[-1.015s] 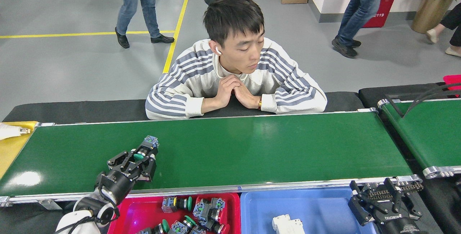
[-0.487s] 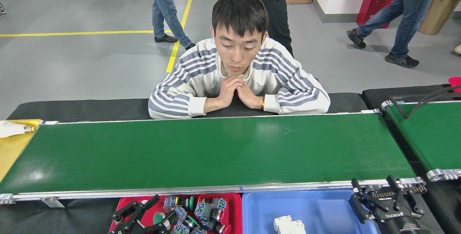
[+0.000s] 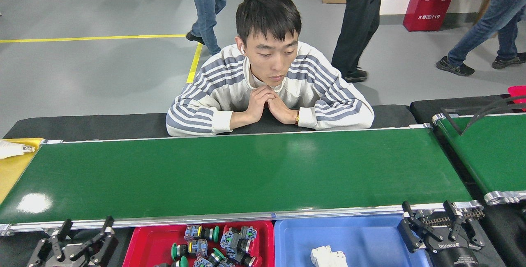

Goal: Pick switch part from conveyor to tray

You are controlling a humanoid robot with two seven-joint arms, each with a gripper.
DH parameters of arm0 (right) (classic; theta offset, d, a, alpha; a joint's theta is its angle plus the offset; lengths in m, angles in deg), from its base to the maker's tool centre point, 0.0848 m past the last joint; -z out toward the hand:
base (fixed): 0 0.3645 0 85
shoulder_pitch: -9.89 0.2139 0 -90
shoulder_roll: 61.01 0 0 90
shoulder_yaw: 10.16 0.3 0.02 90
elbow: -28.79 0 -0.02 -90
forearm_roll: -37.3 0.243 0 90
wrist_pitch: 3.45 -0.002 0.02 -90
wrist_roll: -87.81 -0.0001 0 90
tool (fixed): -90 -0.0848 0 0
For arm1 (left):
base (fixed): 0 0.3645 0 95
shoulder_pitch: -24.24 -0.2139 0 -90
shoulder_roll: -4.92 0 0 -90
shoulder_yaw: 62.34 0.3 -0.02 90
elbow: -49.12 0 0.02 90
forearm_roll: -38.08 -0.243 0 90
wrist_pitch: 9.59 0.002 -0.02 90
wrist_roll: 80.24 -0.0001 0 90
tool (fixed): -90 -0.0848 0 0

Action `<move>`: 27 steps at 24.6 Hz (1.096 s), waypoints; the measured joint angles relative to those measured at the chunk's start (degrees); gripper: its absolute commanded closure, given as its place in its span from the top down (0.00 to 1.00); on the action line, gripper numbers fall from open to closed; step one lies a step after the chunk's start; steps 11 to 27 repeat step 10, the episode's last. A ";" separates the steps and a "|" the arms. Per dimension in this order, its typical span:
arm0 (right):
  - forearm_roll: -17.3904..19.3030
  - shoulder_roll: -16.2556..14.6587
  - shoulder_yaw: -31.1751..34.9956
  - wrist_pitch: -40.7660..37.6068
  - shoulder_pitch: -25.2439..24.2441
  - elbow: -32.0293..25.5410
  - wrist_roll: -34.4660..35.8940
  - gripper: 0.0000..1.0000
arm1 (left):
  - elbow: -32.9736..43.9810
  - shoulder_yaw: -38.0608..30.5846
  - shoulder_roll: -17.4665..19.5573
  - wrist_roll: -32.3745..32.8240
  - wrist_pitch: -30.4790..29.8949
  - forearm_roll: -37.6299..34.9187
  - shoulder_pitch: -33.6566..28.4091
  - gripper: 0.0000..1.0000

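Note:
The long dark-green conveyor (image 3: 246, 172) runs across the middle of the head view with nothing lying on its belt. Below its near rail stands a red tray (image 3: 150, 244) with several green-capped switch parts (image 3: 224, 242) in it. My left gripper (image 3: 84, 230) is at the bottom left, just left of the red tray and below the rail, open and holding nothing. At the bottom right, beside a blue tray (image 3: 365, 238), my right gripper (image 3: 431, 215) is open and also holds nothing.
A person in a striped sweater (image 3: 269, 94) leans on the far side of the conveyor. A white part (image 3: 328, 256) lies in the blue tray. A second green belt (image 3: 489, 152) with black cables is at the right. A yellow surface (image 3: 12, 168) lies at the left.
My left gripper carried a switch part off the belt to the red tray, let it go there, and has moved left of the tray. The right gripper has stayed put.

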 measured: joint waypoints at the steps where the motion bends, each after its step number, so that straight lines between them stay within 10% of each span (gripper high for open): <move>1: 0.15 -0.02 0.40 0.06 0.00 0.00 0.00 0.99 | -0.02 -0.29 0.00 0.00 0.11 -0.01 -0.16 1.00; 27: 0.21 -0.03 0.62 0.27 0.00 0.00 0.01 0.99 | 0.00 -1.30 -0.08 -0.18 0.22 -0.01 -1.32 1.00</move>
